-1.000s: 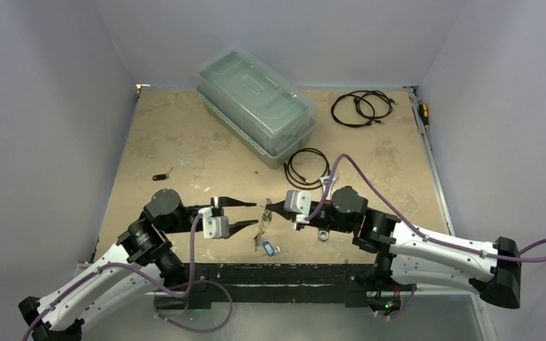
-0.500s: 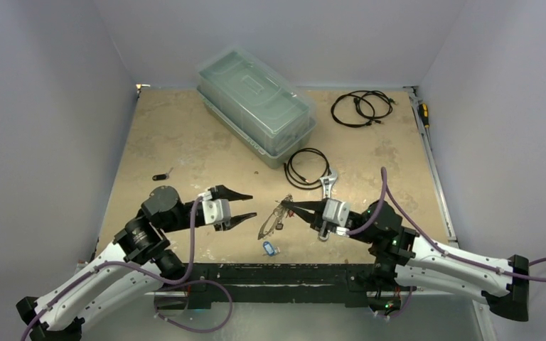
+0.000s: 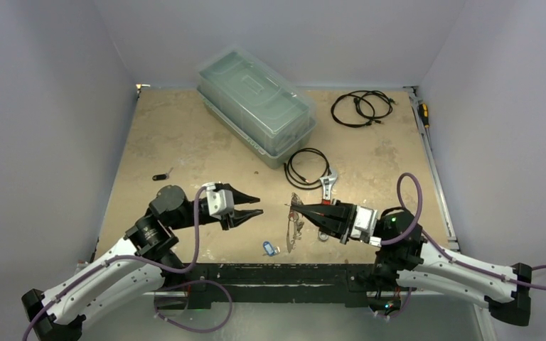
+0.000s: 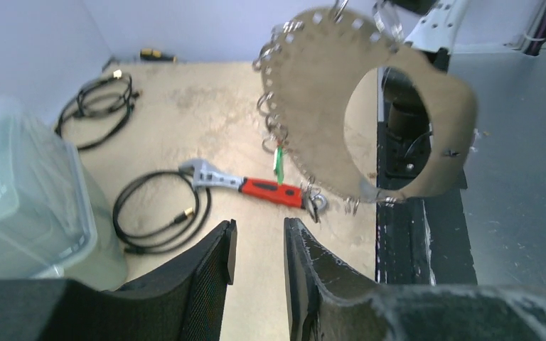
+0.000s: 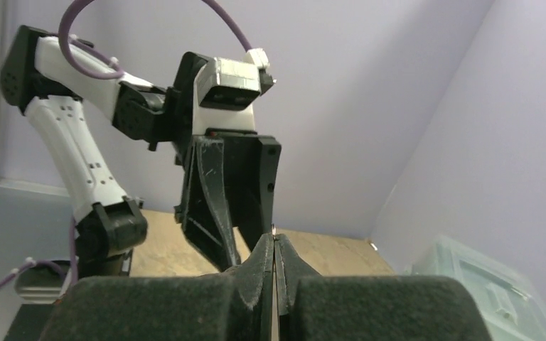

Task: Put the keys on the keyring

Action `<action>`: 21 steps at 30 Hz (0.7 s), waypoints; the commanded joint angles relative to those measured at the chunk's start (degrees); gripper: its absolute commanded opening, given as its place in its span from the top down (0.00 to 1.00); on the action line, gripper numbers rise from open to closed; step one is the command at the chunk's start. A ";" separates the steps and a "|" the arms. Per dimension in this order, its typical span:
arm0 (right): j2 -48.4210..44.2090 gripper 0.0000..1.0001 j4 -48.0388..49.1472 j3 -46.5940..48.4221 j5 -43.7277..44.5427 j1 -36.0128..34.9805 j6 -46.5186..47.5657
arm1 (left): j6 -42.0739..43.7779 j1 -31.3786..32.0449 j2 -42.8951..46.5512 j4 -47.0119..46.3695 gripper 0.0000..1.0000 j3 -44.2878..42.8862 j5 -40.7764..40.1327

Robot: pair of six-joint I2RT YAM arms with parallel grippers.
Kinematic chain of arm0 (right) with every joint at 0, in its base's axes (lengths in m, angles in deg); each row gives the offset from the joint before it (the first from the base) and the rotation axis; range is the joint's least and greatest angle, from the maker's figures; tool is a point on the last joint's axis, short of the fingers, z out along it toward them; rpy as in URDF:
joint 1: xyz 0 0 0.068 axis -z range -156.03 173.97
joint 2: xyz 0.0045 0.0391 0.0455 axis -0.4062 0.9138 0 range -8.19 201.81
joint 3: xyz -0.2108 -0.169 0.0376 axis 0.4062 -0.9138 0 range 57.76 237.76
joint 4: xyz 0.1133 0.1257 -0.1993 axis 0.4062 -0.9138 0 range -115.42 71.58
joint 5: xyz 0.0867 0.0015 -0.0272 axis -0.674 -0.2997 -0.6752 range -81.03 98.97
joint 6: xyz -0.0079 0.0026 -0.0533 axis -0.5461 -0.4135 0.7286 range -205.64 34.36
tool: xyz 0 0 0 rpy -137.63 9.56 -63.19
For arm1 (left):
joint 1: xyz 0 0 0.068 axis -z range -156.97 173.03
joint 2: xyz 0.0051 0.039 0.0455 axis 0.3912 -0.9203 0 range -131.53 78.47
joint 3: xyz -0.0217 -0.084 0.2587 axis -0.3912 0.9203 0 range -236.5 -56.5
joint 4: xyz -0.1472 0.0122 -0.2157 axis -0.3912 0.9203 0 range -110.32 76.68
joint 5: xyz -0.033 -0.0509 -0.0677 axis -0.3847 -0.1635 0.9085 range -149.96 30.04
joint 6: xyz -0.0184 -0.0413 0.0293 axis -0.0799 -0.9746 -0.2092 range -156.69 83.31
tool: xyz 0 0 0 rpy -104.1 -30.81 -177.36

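Threading step, seemingly: the keyring is pinched by the right gripper, pressed tight together, and held aloft just below the middle of the top view. The left gripper is parted slightly, nothing in it, aimed at the ring. A green-tagged key is already hung there. A blue-tagged key is left lying near the bottom edge, so a delicate pickup is probably called for next. No brand or writing can be read.

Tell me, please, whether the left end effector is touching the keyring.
Apart. The top view shows bare table between the left end effector and the keyring, which the right end effector holds up.
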 commanded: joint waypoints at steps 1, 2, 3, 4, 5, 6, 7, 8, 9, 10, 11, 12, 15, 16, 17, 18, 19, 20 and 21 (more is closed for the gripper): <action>0.31 1.00 9.62 -0.85 -5.88 -0.19 -4.96 | 5.13 0.05 -0.71 -9.09 0.68 -2.64 7.50; 0.53 1.00 11.17 -1.33 -6.81 -0.19 -5.93 | 5.14 0.03 -1.19 -10.91 0.68 -2.42 8.58; 1.03 1.00 12.35 -1.45 -7.50 -0.19 -6.57 | 4.94 0.09 -1.66 -12.88 0.68 -2.10 9.86; 1.46 1.00 13.29 -1.46 -8.20 -0.19 -7.21 | 4.52 0.07 -2.18 -14.64 0.67 -1.84 10.39; 2.02 1.00 14.29 -1.42 -8.75 -0.19 -7.77 | 3.94 0.07 -2.69 -16.43 0.67 -1.54 11.50; 2.54 1.00 15.12 -1.33 -9.32 -0.19 -8.32 | 3.65 0.02 -3.02 -17.78 0.67 -1.29 12.26; 3.00 1.00 15.76 -1.29 -9.70 -0.21 -8.68 | 2.96 0.02 -3.24 -19.09 0.67 -1.11 12.51; 3.47 1.00 16.62 -1.28 -10.13 -0.19 -9.18 | 2.57 0.04 -3.28 -20.35 0.67 -0.90 12.61; 3.95 1.00 17.33 -1.28 -10.57 -0.19 -9.60 | 2.02 0.10 -3.10 -21.41 0.67 -0.53 12.72; 4.30 1.00 17.96 -1.28 -10.86 -0.19 -9.95 | 1.58 0.06 -2.88 -22.42 0.67 -0.14 12.73; 4.75 1.00 18.73 -1.33 -11.09 -0.19 -10.31 | 1.08 0.10 -2.52 -23.45 0.67 0.27 12.84; 5.31 1.00 19.68 -1.37 -11.34 -0.19 -10.66 | 0.43 0.09 -2.24 -24.66 0.67 0.82 13.19; 7.34 1.00 21.82 -1.35 -11.88 -0.18 -11.55 | -1.50 0.02 -1.57 -27.73 0.68 2.13 14.39; 8.04 1.00 22.62 -1.29 -11.99 -0.19 -11.81 | -2.02 0.03 -1.43 -28.52 0.68 2.41 14.62; 8.67 1.00 23.32 -1.28 -12.16 -0.19 -12.01 | -2.47 0.04 -1.32 -29.15 0.68 2.69 14.61; 9.26 1.00 24.07 -1.28 -12.40 -0.19 -12.26 | -2.95 0.02 -1.27 -29.65 0.69 2.87 14.66; 9.70 1.00 24.64 -1.21 -12.47 -0.19 -12.39 | -3.19 0.02 -1.27 -29.86 0.69 3.04 14.75; 10.18 1.00 25.05 -1.13 -12.48 -0.19 -12.50 | -3.36 0.09 -1.27 -29.98 0.70 3.09 14.83; 10.53 1.00 25.35 -1.04 -12.56 -0.19 -12.59 | -3.52 0.07 -1.27 -30.23 0.70 3.22 15.15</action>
